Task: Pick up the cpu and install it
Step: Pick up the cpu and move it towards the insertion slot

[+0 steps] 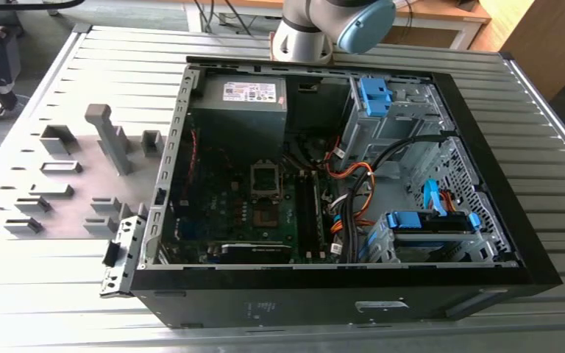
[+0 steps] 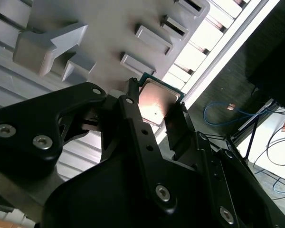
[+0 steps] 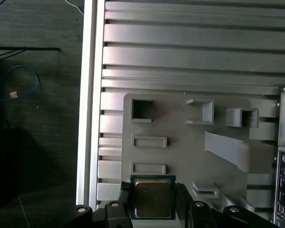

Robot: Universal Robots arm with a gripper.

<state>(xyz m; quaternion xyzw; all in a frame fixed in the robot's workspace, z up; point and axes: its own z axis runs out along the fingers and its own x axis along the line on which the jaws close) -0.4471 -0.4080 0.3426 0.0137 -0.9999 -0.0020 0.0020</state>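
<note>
1. Your claw (image 3: 153, 202) is clamped on the cpu (image 3: 153, 195). In both wrist views a black finger (image 3: 125, 194) presses against each of two opposite edges.
2. The cpu is a thin flat square with a matte silvery lid on a green rim. It sits over the grey plastic holder plate (image 3: 180, 156), near the plate's raised rectangular blocks (image 3: 149, 141). It is clear of the plate.
3. The plate lies on a ribbed metal table (image 3: 194, 47). The table's edge and the dark floor (image 3: 38, 142) are close on one side, and the open computer case (image 1: 518, 243) is on the other.
</note>
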